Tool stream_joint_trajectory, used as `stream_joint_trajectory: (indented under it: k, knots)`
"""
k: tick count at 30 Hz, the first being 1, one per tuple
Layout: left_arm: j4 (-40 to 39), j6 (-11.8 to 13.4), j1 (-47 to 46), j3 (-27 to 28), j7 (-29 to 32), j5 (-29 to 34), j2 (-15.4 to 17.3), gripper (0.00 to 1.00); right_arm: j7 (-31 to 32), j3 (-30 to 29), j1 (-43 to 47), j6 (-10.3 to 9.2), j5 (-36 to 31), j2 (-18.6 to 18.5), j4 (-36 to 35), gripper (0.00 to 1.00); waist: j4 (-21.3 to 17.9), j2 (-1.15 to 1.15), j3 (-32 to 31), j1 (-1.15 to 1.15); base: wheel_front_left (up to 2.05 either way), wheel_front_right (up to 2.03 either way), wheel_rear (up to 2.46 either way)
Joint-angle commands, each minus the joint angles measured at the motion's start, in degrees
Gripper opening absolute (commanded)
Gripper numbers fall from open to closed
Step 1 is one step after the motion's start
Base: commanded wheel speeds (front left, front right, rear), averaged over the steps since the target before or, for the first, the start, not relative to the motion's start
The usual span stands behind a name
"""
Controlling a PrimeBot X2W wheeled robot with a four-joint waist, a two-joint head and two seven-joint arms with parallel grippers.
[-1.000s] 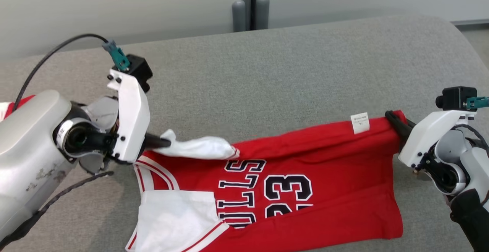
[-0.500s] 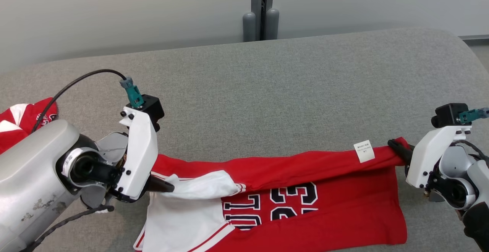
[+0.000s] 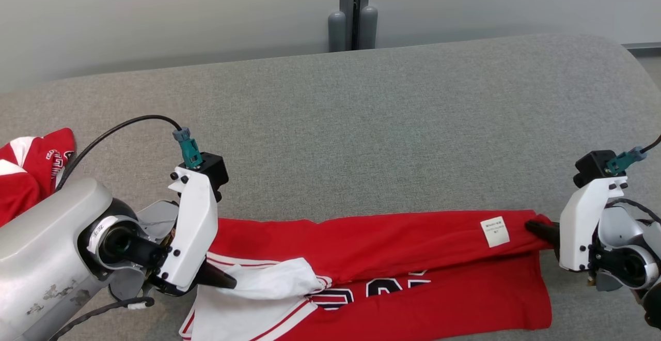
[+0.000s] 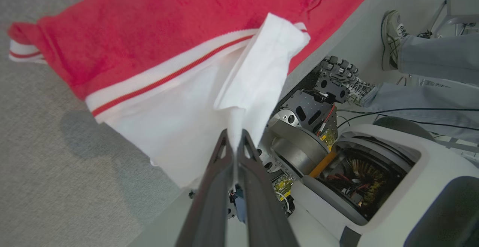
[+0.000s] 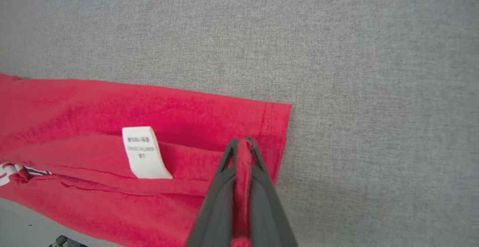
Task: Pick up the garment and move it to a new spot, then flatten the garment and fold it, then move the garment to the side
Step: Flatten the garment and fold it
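Red-and-white jersey (image 3: 403, 237) lies half-folded at the near edge of the grey upholstered surface (image 3: 361, 124), left gripper (image 3: 230, 281) clamped on its white sleeve (image 3: 273, 281), right gripper (image 3: 534, 226) on its red hem (image 5: 278, 127), so uneven pulling could skew the fold or drag it off.

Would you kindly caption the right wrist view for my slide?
Right gripper shut on the red jersey hem, near its white label.
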Motion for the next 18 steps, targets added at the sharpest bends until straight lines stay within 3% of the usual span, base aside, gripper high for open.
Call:
stream_joint_trajectory:
  k: [1,13,14,15,16,17,18]
  knots:
    - [-0.11,0.29,0.81,-0.10,0.07,-0.02,0.28,0.00,0.44,0.28,-0.48,0.01,-0.50,-0.58,-0.06,0.00,0.07,0.00,0.20,0.00,0.00,0.00,0.00]
    - [0.30,0.55,2.89,-1.03,-0.21,-0.47,-0.78,0.00,-0.58,0.32,-2.11,0.01,-2.16,0.10,3.12,0.00,0.00,0.00,0.34,0.00,0.00,0.00,0.00]
    - [0.42,0.56,3.11,-1.04,-0.36,-0.35,-0.90,0.33,-0.41,0.26,-2.11,0.00,-2.22,0.29,3.41,0.11,-0.05,0.00,0.29,0.00,0.00,0.00,0.00]
    - [0.42,0.56,3.11,-1.04,-0.36,-0.35,-0.90,0.33,-0.41,0.26,-2.11,0.00,-2.22,0.29,3.41,0.11,-0.05,0.00,0.29,0.00,0.00,0.00,0.00]
    - [0.57,0.56,3.36,-1.07,-0.59,-0.27,-0.96,0.91,-0.36,0.16,-2.14,0.01,-2.27,0.55,3.69,0.49,-0.12,0.00,0.23,0.00,0.00,0.00,0.00]
    - [0.73,0.58,3.57,-1.18,-0.62,-0.16,-0.99,1.00,-0.47,0.01,-2.19,0.01,-2.33,0.78,3.97,0.78,-0.19,0.00,0.18,0.00,0.00,0.00,0.00]
    - [0.86,0.49,3.65,-1.37,-0.65,-0.03,-0.96,1.00,-0.60,-0.12,-2.18,0.01,-2.41,1.02,4.33,1.00,-0.27,0.00,0.09,0.00,0.00,0.00,0.00]
